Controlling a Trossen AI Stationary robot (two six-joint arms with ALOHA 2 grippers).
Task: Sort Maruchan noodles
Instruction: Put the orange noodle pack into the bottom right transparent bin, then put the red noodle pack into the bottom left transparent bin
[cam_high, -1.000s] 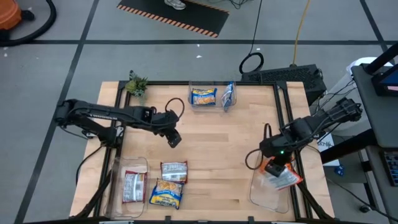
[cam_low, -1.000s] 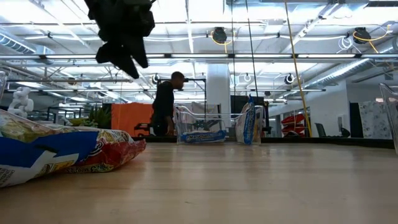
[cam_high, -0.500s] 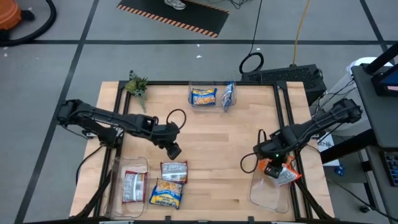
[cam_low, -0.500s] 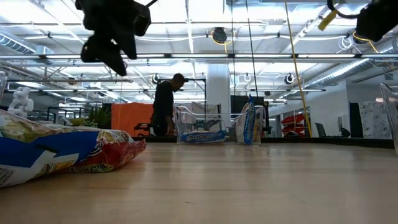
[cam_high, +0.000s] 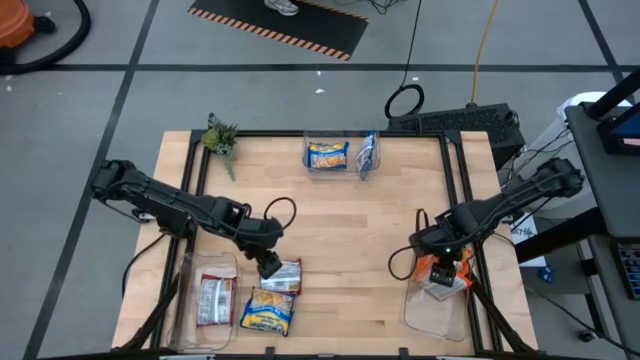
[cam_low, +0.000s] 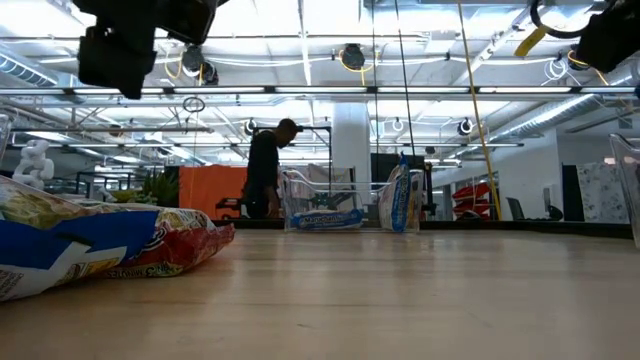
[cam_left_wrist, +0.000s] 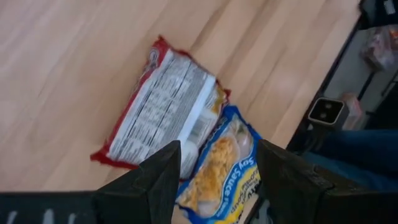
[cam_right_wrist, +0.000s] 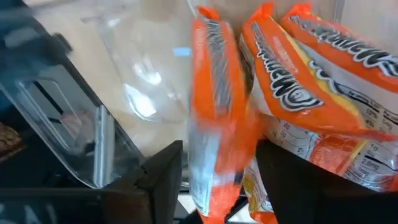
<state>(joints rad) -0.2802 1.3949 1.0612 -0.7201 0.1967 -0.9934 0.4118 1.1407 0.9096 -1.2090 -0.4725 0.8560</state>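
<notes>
Wooden counter (cam_high: 340, 250): left pincer (cam_high: 268, 266) apart, poised over red packet (cam_left_wrist: 163, 102) beside blue packet (cam_left_wrist: 217, 165). Right pincer (cam_high: 441, 262) apart above orange packets (cam_right_wrist: 298, 68) in clear bin (cam_high: 432, 312), near right.

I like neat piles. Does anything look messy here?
A bit. In the far bin, one blue packet stands on edge while another lies flat. Two packets lie loose and overlapping outside the left bin.

A big robot lab: long ceiling lights (cam_low: 300, 40) and pipes hang high above the wooden worktop (cam_high: 330, 230), black tape lines (cam_high: 130, 85) cross the grey floor, and a person (cam_low: 265, 165) stands behind it.
</notes>
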